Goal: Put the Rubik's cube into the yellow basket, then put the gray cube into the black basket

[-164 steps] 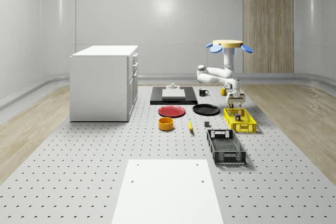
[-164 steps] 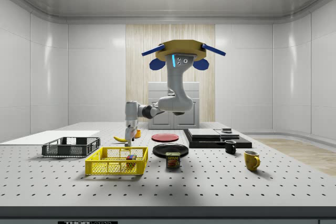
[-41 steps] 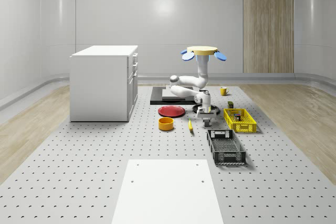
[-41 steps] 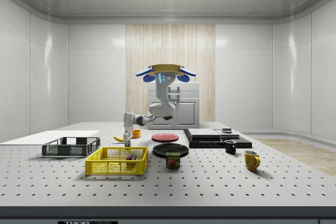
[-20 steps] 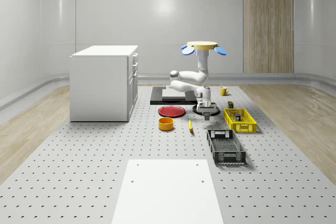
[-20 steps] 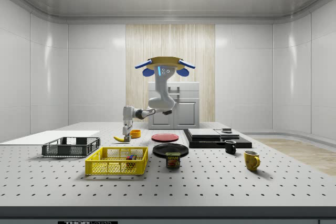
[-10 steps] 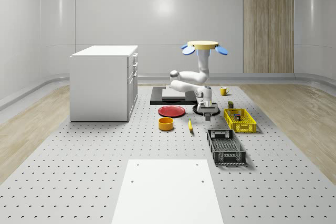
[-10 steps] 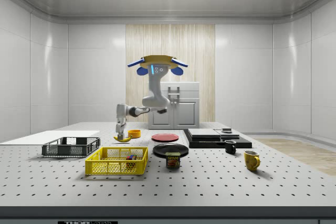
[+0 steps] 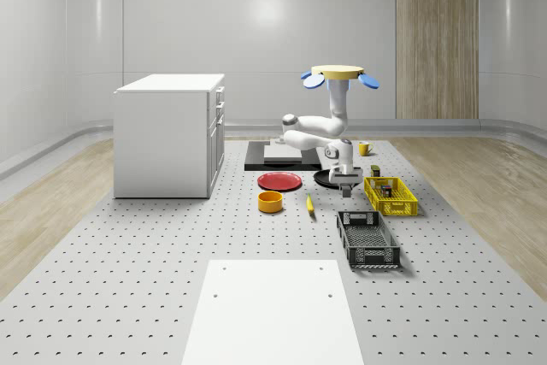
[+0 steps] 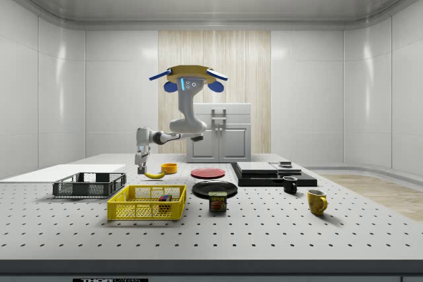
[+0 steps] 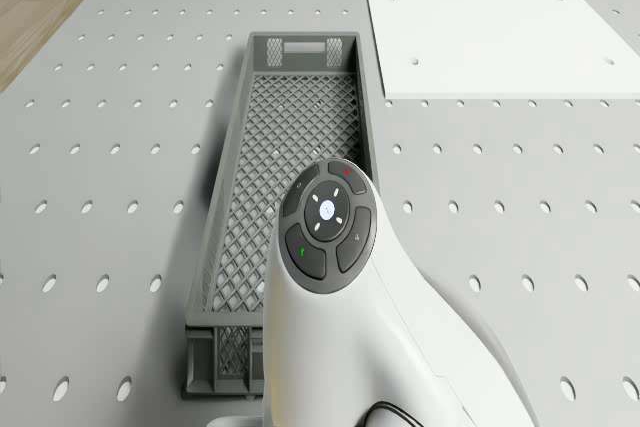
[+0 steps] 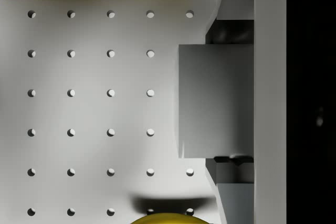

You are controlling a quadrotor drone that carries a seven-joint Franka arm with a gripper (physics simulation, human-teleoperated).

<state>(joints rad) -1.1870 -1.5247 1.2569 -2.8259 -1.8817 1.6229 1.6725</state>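
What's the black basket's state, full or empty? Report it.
Empty where visible: the black basket shows bare mesh in the drone view; the arm hides one corner.

Glossy pale grey walls (image 9: 256, 32) (one vertical wood-grain panel (image 9: 436, 36) behind) surround a white drawer cabinet (image 9: 169, 134) standing on the perforated grey bench top.

The drone (image 9: 338, 74) hovers in the air above the far part of the bench (image 9: 128, 245), rotors level, its white arm (image 9: 312, 130) hanging from under it, folding at the elbow and reaching down. The wrist turns the tool (image 9: 346, 185) straight downward above the bench top. In the wrist view its fingers (image 12: 233, 24) are clamped on a gray cube (image 12: 215, 100).
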